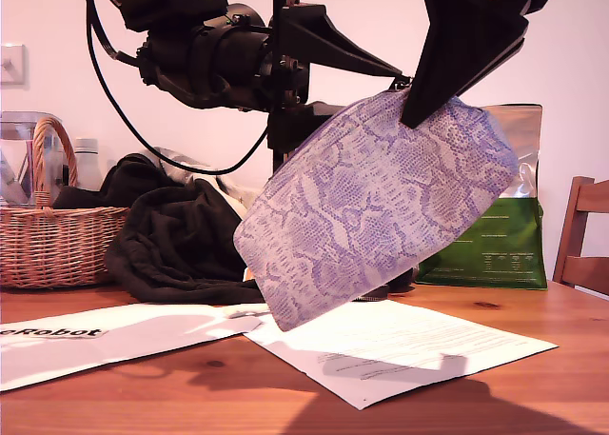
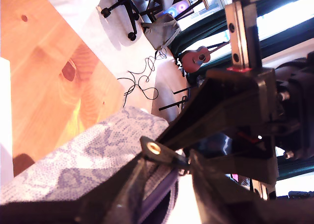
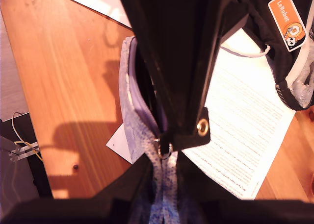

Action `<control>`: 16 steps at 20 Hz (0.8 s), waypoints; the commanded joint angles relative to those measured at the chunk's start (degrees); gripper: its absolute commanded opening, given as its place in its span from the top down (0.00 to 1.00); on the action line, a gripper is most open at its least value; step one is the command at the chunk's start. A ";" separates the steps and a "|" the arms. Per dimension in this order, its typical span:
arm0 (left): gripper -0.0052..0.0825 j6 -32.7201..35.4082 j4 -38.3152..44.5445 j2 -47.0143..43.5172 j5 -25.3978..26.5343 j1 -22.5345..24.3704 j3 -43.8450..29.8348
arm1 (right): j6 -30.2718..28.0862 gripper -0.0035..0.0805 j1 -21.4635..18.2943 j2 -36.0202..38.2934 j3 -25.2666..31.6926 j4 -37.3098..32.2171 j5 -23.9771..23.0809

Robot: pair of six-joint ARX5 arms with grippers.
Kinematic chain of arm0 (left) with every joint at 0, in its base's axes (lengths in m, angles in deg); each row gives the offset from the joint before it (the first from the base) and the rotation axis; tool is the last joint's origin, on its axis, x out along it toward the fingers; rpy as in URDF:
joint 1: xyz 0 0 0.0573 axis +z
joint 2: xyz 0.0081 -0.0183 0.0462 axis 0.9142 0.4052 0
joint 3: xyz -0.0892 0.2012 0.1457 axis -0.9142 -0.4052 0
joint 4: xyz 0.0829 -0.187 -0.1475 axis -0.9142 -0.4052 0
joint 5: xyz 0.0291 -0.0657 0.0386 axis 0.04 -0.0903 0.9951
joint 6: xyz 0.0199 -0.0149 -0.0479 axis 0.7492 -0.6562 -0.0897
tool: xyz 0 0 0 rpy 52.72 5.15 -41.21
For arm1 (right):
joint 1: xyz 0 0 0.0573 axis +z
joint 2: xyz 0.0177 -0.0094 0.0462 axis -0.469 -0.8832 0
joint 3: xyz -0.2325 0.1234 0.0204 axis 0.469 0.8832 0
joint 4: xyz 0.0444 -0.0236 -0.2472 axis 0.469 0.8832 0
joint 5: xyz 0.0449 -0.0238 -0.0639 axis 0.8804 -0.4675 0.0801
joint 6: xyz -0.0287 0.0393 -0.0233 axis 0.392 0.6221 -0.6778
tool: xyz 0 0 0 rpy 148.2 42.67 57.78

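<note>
A purple snakeskin-print zip pouch hangs tilted above the wooden table, held at its top edge by my second gripper only. My first gripper reaches in level from the exterior view's left and is closing on the pouch's top by the zipper pull. My second gripper comes down from the exterior view's upper right and is shut on the same edge just beside it. In the first wrist view the pouch lies under my first gripper. In the second wrist view the pouch hangs partly open below my second gripper.
Printed paper sheets and a white mailer lie under the pouch. Behind are a black garment, a wicker basket, a green bag and, at the exterior view's right edge, a wooden chair.
</note>
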 commanded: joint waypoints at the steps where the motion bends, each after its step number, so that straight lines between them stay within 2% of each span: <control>1: 0.74 -0.09 0.57 0.83 0.59 -0.28 -0.17 | 0.07 0.97 0.26 0.68 0.35 -1.01 0.11; 3: 0.82 -0.11 0.52 0.83 2.32 -0.28 -0.17 | 0.09 0.97 0.26 0.68 0.35 -0.92 0.11; 8: 0.86 -0.13 1.49 0.83 3.74 -0.28 -0.17 | 0.09 0.97 0.24 0.68 0.35 -0.98 0.11; 10: 0.96 -0.13 1.95 0.83 4.17 -0.28 -0.17 | 0.09 0.97 0.24 0.68 0.35 -0.94 0.09; 16: 0.96 -1.25 2.58 0.83 4.55 1.40 -0.17 | 0.11 0.97 0.24 0.68 0.35 -0.90 0.02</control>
